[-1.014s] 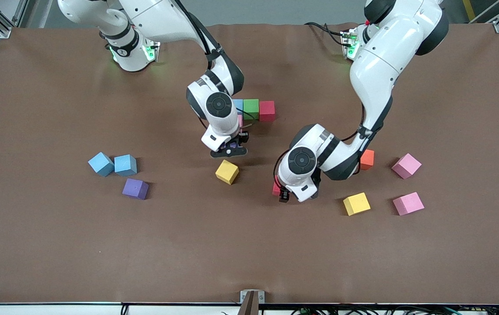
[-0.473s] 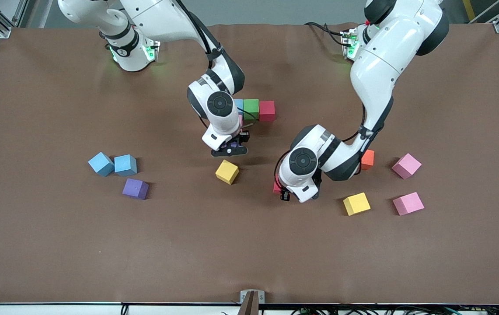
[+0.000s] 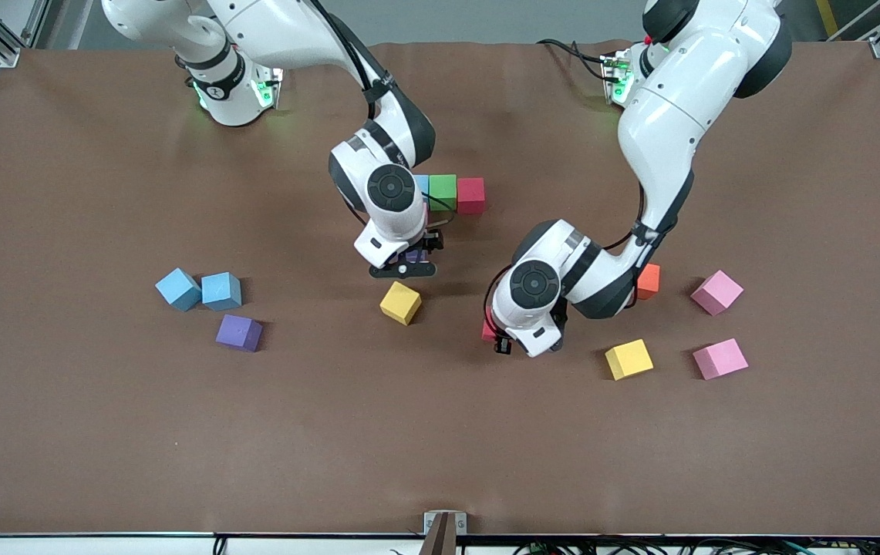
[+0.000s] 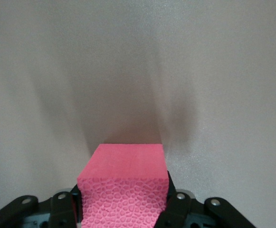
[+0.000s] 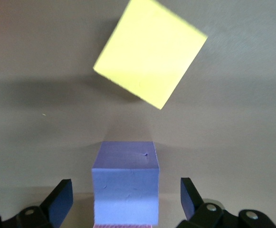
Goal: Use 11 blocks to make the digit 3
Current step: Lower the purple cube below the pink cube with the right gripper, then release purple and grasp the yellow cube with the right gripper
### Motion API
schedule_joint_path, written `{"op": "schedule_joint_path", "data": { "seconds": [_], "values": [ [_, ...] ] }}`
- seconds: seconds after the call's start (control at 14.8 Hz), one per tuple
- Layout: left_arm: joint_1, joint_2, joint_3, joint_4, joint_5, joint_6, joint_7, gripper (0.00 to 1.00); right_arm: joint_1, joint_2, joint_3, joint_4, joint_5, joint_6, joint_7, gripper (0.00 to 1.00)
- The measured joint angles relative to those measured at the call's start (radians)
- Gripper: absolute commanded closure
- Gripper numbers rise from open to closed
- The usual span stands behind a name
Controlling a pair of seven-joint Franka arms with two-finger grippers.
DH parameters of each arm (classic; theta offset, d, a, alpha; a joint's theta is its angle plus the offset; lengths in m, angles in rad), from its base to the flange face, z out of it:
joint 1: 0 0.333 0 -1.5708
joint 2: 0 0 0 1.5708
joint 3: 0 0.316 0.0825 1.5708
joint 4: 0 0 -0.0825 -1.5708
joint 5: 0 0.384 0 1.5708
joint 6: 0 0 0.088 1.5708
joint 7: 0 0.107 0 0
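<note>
The right gripper [image 5: 126,199] stands low over the middle of the tabletop [image 3: 85,432], jaws spread wide with clear gaps on both sides of a purple block [image 5: 126,178]. In the front view the right wrist covers nearly all of that block. A strip of pink shows at the purple block's edge in the right wrist view, cut off by the frame; what it belongs to cannot be told. A yellow block [image 3: 400,302] lies just nearer the front camera than this gripper.

Farther from the camera, a blue block [image 3: 420,183], partly covered by the right arm, a green block [image 3: 443,192] and a red block [image 3: 470,195] sit touching in a row.

The left gripper [image 4: 124,209] is down at the tabletop, jaws closed on a red block [image 4: 124,194]. In the front view only a sliver of it peeks out beside the wrist. An orange block [image 3: 647,280] is half hidden by the left arm.

Toward the left arm's end lie two pink blocks [image 3: 716,292] and another yellow block [image 3: 628,359]. Toward the right arm's end two light blue blocks [image 3: 221,290] touch, with a second purple block [image 3: 239,333] near them.
</note>
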Motion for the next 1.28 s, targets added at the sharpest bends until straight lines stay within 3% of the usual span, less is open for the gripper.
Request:
{"op": "schedule_joint_path", "data": {
  "seconds": [0.47,0.74,0.81,1.28],
  "values": [
    [0.003,0.000,0.001,0.003,0.000,0.004,0.000,0.87,-0.112,-0.002,-0.006,0.146,0.001,-0.080,0.073,0.00],
    [0.006,-0.002,0.001,0.017,-0.003,0.006,0.000,0.89,-0.131,0.093,-0.006,0.228,0.001,-0.059,0.249,0.00],
    [0.010,-0.002,0.001,0.019,-0.006,0.006,0.000,0.96,-0.134,0.118,-0.006,0.242,0.001,-0.042,0.276,0.00],
    [0.019,-0.004,0.000,0.002,-0.008,0.003,-0.001,1.00,-0.138,0.182,-0.003,0.257,0.004,0.011,0.304,0.00]
  ]
}}
